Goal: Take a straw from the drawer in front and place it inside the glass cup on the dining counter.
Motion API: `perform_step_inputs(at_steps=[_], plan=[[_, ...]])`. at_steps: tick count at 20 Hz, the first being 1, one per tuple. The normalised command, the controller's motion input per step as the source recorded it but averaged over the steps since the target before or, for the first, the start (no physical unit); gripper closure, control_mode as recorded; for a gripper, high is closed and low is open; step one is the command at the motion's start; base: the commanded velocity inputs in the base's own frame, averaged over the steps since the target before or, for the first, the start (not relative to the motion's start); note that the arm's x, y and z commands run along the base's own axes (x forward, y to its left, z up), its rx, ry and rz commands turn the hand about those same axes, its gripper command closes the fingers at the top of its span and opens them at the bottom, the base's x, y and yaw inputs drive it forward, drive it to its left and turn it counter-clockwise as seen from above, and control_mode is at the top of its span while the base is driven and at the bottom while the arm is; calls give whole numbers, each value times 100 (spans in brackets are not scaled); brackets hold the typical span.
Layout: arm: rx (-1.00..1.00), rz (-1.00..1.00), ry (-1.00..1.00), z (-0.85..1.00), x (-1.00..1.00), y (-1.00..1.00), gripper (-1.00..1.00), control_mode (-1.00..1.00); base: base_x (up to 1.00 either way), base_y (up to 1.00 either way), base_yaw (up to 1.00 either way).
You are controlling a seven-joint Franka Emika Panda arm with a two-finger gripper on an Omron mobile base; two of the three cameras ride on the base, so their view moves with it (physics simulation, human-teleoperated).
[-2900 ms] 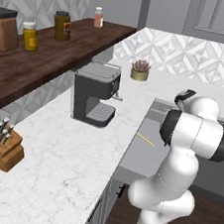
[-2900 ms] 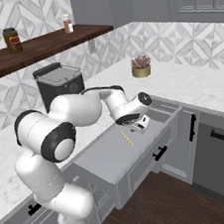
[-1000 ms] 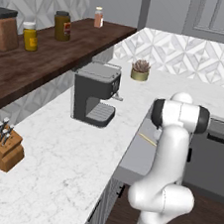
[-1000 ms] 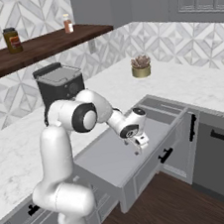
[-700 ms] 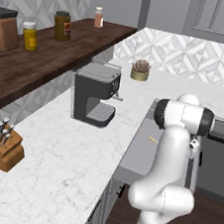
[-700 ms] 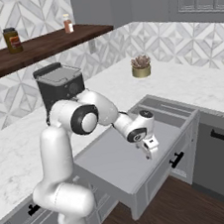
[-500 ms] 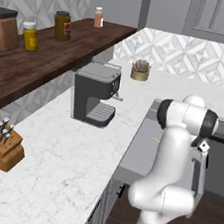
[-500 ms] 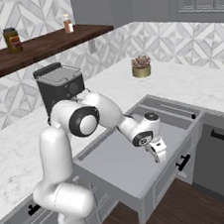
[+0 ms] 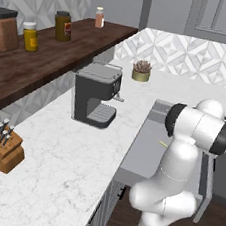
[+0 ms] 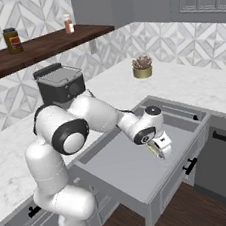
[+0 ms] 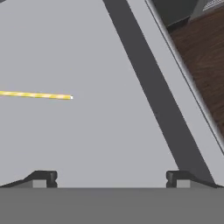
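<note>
Kitchen scene, marble desk [image 9: 68, 164] with drawer [image 10: 144, 179] already pulled out: straw [image 11: 37, 95] lying ungrasped on grey drawer floor, toward front panel, hand [image 10: 162, 146] hovering just above, jaws spread and empty; pickup and delivery to cup both outstanding.

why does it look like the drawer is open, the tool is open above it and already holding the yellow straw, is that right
Not quite. The drawer is open and the tool is open over it, but it holds nothing. In the hand view the yellow straw lies flat on the drawer floor, off to one side and clear of both fingertips.
</note>
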Motion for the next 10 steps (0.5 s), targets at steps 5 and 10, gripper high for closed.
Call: perform_step_inputs(at_steps=[5, 10], plan=[[-4, 35, 0, 43, 38, 73, -100, -100, 0, 0, 0], [-15, 41, 0, -5, 76, 14, -100, -100, 0, 0, 0]])
